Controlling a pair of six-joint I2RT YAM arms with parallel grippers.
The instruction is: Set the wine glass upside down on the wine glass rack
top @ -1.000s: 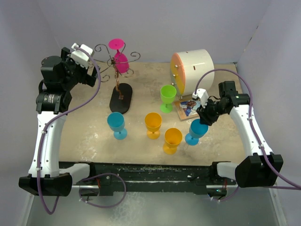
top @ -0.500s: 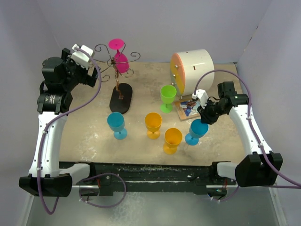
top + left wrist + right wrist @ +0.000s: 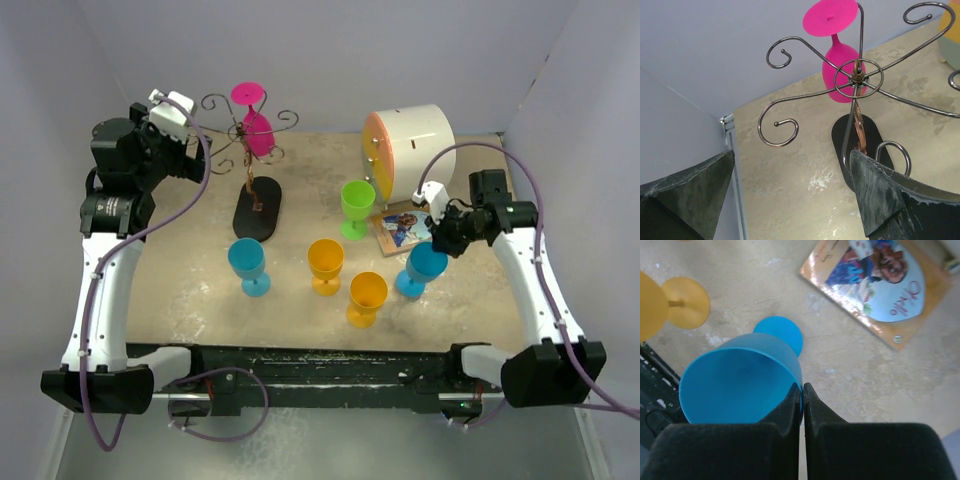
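The wine glass rack, dark wire with curled arms on a black oval base, stands at the back left. A pink glass hangs upside down on it, also seen in the left wrist view. My left gripper is open and empty, just left of the rack's arms. My right gripper is shut on the rim of a blue wine glass. In the right wrist view the fingers pinch the bowl wall of the blue glass, which is tilted, its foot just above the table.
A second blue glass, two orange glasses and a green glass stand upright mid-table. A white cylinder with an orange face is at the back right, a picture card in front of it.
My right gripper has moved a little right and up with the blue glass, tilting it. My left gripper has stayed by the rack.
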